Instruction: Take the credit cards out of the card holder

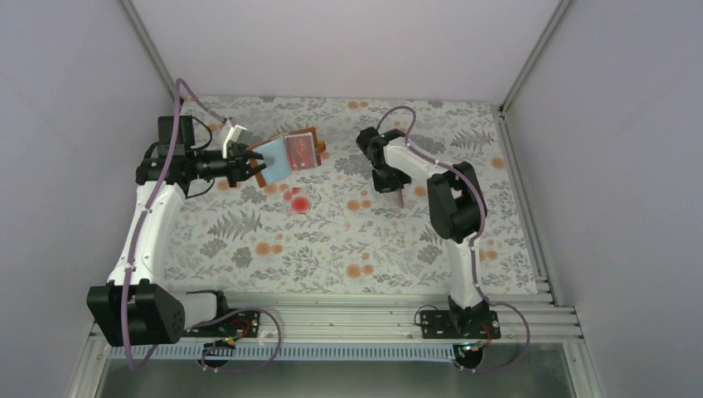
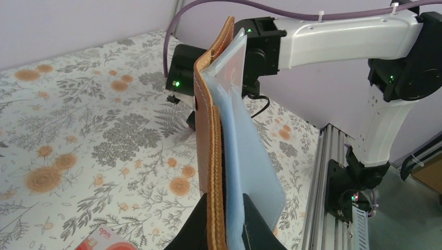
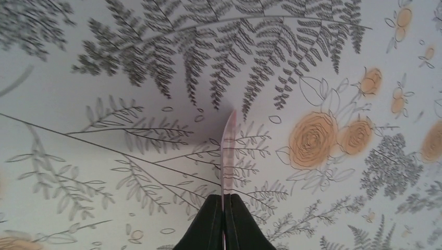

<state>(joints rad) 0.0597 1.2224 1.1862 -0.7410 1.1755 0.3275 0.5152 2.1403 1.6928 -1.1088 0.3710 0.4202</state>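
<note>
**A:** Your left gripper [image 1: 247,166] is clamped on the card holder [image 1: 278,159], which hangs open above the table [image 1: 398,249]. Only the top view shows you the red card [image 1: 303,151] in its sleeve.

**B:** Your left wrist view gives just the holder's edge. Your right gripper [image 3: 224,211] pinches a thin card [image 3: 228,151] edge-on. A blotched card [image 1: 297,201] lies on the table near the holder.
</note>
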